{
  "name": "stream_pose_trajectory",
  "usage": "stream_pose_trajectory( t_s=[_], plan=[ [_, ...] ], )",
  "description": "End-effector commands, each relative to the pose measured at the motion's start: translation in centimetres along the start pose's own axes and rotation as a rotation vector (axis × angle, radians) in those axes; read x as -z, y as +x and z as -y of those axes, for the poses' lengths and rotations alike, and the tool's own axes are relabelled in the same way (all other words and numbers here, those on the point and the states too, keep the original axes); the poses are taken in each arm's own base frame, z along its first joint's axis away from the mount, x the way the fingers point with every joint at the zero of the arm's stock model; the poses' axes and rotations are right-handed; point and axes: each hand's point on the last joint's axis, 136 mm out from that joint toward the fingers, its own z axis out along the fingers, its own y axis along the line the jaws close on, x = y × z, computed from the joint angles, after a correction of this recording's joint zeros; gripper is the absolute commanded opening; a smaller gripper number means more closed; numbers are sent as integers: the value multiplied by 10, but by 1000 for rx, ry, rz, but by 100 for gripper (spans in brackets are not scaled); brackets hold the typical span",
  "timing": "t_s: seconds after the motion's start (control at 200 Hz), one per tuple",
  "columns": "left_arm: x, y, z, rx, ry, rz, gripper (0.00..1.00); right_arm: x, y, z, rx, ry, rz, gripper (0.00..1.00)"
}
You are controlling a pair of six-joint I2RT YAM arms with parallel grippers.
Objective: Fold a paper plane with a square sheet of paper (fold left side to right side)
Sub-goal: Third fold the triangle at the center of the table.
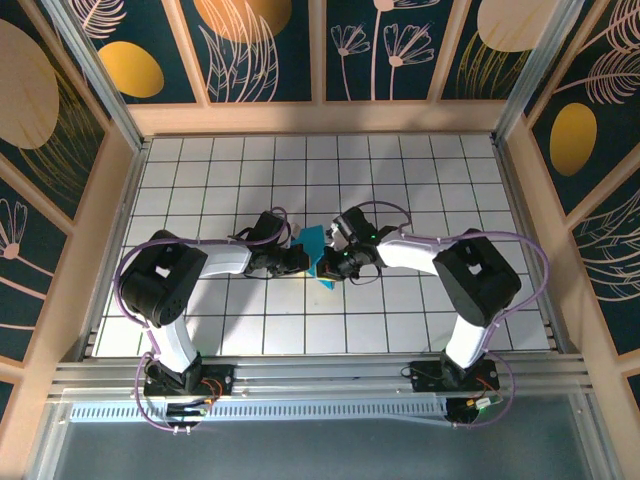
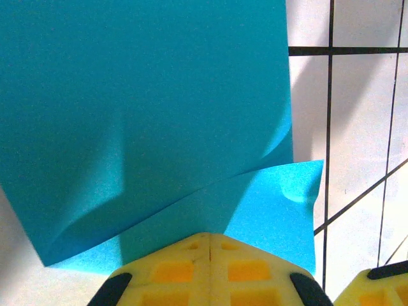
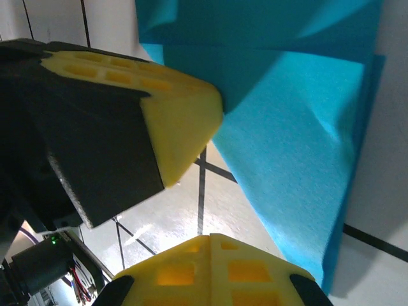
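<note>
The square sheet of paper [image 1: 316, 243] sits abt mid-desk, betw the two hands, partly folded. One flap is turned over a lower layer but not pressed flat: it bows up, w/ soft dents rather than a sharp crease. In the left wrist view the under layer covers 9 to 1 o'clock and the top flap sticks out at 4–5 o'clock, so the edges aren't matched.

The left hand [image 1: 303, 262] comes at it from 9 o'clock, fingers pressed together, tip down at the paper's near edge. It looks like a press, not a pinch, prob to stop the layers sliding on the smooth desk [image 1: 220, 170]. Whether a layer is nipped betw the fingers I can't tell.

The right hand [image 1: 332, 266] comes in from 3 o'clock, fingers also pressed together w/ nothing seen betw them. Its tip is just beside the paper's edge and near the left's tip.

Judgement: the closed tips serve as blunt pushers for flattening the fold, and both arms crowd the centre bc the sheet is small & thin. Risks: the flap springs back, or the crease sets skewed.
</note>
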Motion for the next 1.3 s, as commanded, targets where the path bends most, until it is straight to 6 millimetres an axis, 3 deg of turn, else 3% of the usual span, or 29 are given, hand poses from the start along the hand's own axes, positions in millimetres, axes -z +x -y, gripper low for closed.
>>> stream_pose_trajectory(
  t_s=[0.0,0.3,0.455,0.726,1.296],
  plan=[
    [-4,15,-35,59,-136,-37,0,-11,-11,-3,-17,2,22,0],
    [-3,15,-35,57,-135,-35,0,-22,-13,9,-49,41,20,0],
    [-3,15,-35,53,-139,-34,0,-26,-9,25,-73,100,3,0],
    [-2,15,-44,31,-192,-39,0,-21,13,54,-94,202,-51,0],
    [-2,13,-57,-6,-266,-40,0,1,60,91,-159,288,-119,0]
  ],
)
